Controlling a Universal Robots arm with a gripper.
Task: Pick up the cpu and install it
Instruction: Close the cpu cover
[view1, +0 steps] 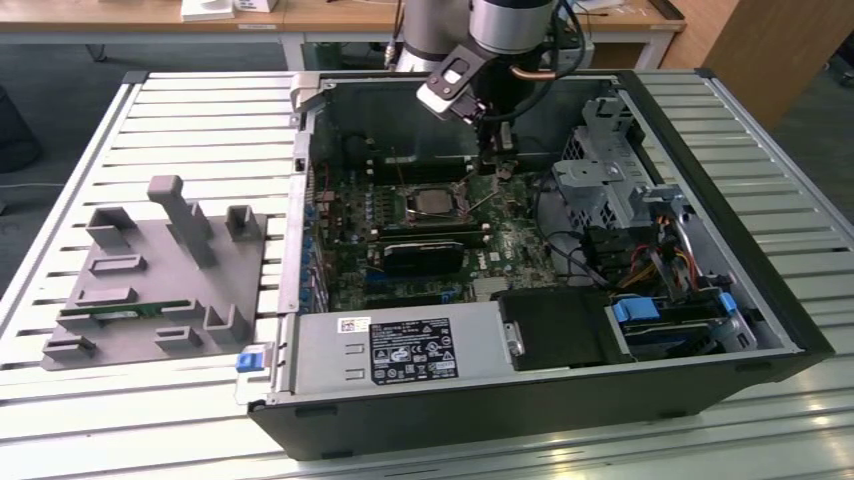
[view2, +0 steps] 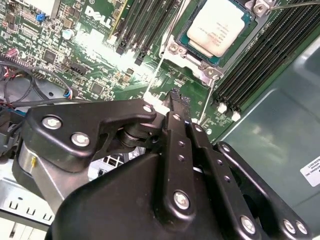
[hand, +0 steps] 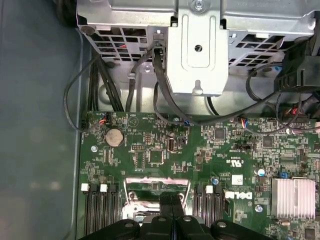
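Down inside the open computer case (view1: 754, 300), which lies on its side on the slatted worktop (view1: 200, 110), the jaws hang tip-down just over the motherboard (view1: 527, 245). Jaws closed: fingers (view2: 176, 107) pressed together, nothing between them. The first wrist view agrees, with the fingers (hand: 172, 202) meeting on one seam.

The cpu (view1: 430, 203) sits just beside the jaws, toward the exterior view's left, flat in the socket frame (view2: 172, 47). In the second wrist view the cpu (view2: 218, 25) lies silver top up, near the fingertips and not touching. The frame is not latched.

Room: the case is open on top, so there is free space straight above the jaws. The case's back wall stands near behind the arm (view1: 494, 30). Memory slots (view2: 260, 55) flank the socket. Drive cage (hand: 197, 45) and loose black cables (hand: 160, 95) are close to the tips, toward the exterior view's right.

Arm comes in over the case's back edge, wrist turned down, fingers near upright.

Writing: printed label on the power supply (view1: 400, 350), white lettering on the board.

Out on the worktop, well apart from the jaws, is a grey fixture plate (view1: 147, 280) with a green memory stick (view1: 127, 313).
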